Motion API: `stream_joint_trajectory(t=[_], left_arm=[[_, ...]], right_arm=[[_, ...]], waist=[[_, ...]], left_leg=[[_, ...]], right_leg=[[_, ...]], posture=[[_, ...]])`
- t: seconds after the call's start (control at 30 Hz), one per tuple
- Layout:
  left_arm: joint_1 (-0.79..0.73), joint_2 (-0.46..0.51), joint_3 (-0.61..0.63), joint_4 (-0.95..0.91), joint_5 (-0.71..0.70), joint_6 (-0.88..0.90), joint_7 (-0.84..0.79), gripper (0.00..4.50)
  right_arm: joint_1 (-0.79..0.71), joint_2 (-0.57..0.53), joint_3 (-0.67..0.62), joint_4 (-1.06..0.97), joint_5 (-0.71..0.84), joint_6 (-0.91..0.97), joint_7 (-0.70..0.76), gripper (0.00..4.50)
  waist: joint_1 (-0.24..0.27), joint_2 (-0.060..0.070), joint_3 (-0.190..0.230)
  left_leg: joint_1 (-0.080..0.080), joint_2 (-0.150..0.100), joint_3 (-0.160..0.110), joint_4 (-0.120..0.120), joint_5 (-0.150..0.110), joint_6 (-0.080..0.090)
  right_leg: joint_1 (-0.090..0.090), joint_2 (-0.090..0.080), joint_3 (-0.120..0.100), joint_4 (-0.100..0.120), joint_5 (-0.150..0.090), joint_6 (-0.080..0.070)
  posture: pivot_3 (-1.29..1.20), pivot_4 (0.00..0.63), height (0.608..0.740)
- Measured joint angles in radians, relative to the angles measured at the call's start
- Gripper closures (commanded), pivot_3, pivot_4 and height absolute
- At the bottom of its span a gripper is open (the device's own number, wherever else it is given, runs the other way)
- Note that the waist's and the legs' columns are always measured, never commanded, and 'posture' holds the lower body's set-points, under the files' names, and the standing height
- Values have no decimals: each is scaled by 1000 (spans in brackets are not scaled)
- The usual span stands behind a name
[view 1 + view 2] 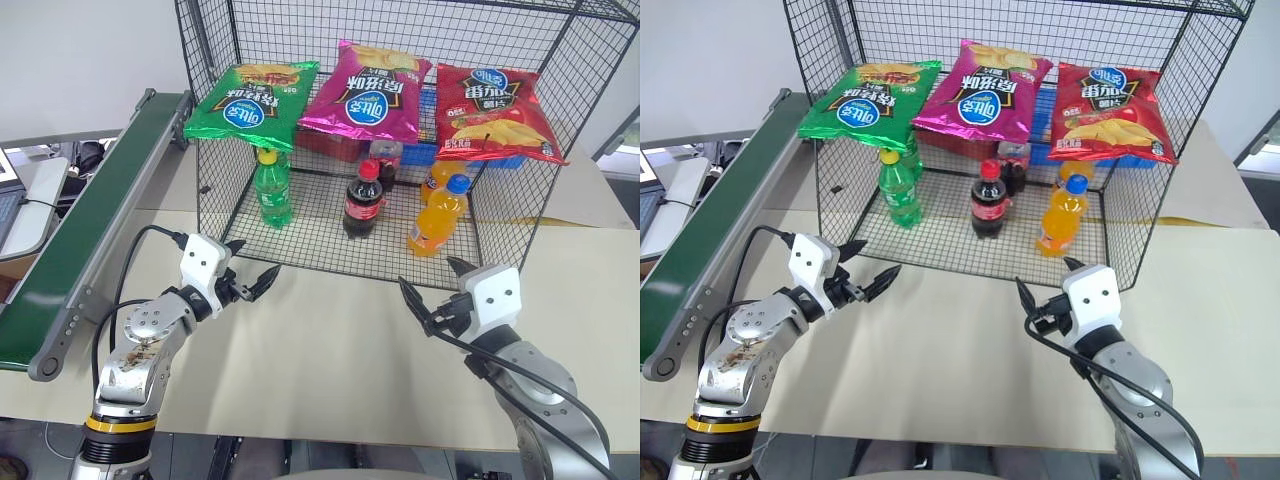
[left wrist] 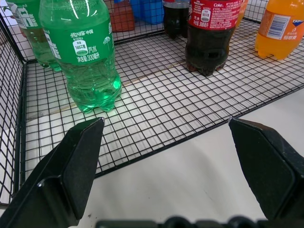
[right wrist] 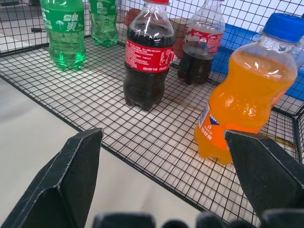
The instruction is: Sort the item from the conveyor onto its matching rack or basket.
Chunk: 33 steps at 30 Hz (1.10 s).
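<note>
Jaws spread wide and empty on both left gripper (image 1: 250, 279) and right gripper (image 1: 428, 293), poised over the bench (image 1: 330, 340). Orange soda bottle (image 1: 438, 217) upright on the wire cage (image 1: 520, 215) floor, right of the cola bottle (image 1: 362, 199). Placement apparently done; next, probably back toward the conveyor (image 1: 90, 230), far left.

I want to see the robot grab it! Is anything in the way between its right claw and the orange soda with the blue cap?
Nothing visible is. The right gripper hangs open over the bare table in front of the wire cage, and the orange soda stands on the mesh floor near the open front. The cola bottle stands off to the side.
</note>
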State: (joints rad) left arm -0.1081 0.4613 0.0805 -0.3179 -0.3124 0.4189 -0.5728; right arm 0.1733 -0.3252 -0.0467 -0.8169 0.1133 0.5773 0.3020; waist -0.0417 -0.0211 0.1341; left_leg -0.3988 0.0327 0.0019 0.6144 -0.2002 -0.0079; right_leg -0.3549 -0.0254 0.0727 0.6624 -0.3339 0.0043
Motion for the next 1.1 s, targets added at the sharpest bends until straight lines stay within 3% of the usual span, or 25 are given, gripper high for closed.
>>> stream_joint_trajectory(t=[0.23,0.43,1.1], left_arm=[[-3,-68,8,8,-10,-2,55,53],[4,-43,58,-25,-65,22,43,53],[29,-2,53,-54,-117,37,-19,53]], right_arm=[[13,13,-6,-1,-3,-2,-29,0],[40,10,-10,-40,30,-5,-10,0],[72,-30,-43,-63,66,-15,15,0]], waist=[[0,0,0],[-2,0,0],[0,0,0]], left_leg=[[-1,0,0,0,0,0],[0,0,0,0,0,0],[0,0,0,0,0,0]], right_leg=[[0,0,0,0,0,0],[0,0,0,0,0,0],[0,0,0,0,0,0]], posture=[[0,150,740],[0,150,740],[0,150,740]])
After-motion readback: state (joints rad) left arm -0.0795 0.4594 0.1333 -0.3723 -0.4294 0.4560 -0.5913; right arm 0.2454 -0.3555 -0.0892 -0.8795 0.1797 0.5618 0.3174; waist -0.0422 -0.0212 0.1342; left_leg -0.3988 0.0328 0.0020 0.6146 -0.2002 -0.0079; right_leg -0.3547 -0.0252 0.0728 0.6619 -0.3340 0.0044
